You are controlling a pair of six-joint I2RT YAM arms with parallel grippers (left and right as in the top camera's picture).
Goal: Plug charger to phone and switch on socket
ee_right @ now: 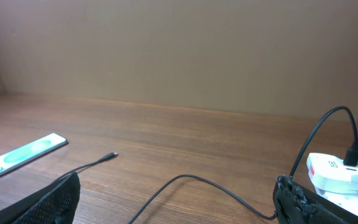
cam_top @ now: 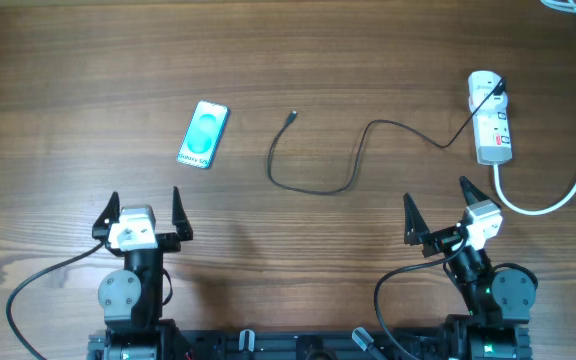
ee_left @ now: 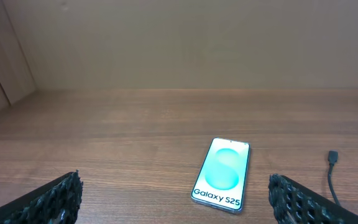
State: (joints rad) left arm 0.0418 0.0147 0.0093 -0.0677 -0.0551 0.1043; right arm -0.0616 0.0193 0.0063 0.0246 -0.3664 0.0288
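Observation:
The phone (cam_top: 203,135) lies flat on the wooden table, screen lit cyan; it also shows in the left wrist view (ee_left: 222,175) and the right wrist view (ee_right: 27,154). The black charger cable (cam_top: 313,185) loops across the middle, its free connector (cam_top: 291,117) lying apart from the phone. Its plug (cam_top: 495,90) sits in the white socket strip (cam_top: 490,118) at the right. The cable (ee_right: 210,183) and socket (ee_right: 340,177) show in the right wrist view. My left gripper (cam_top: 143,210) is open and empty, near the phone. My right gripper (cam_top: 438,207) is open and empty, near the socket.
A thick white cord (cam_top: 568,195) runs from the socket around the right edge of the table to the far right corner. A plain wall stands behind the table in both wrist views.

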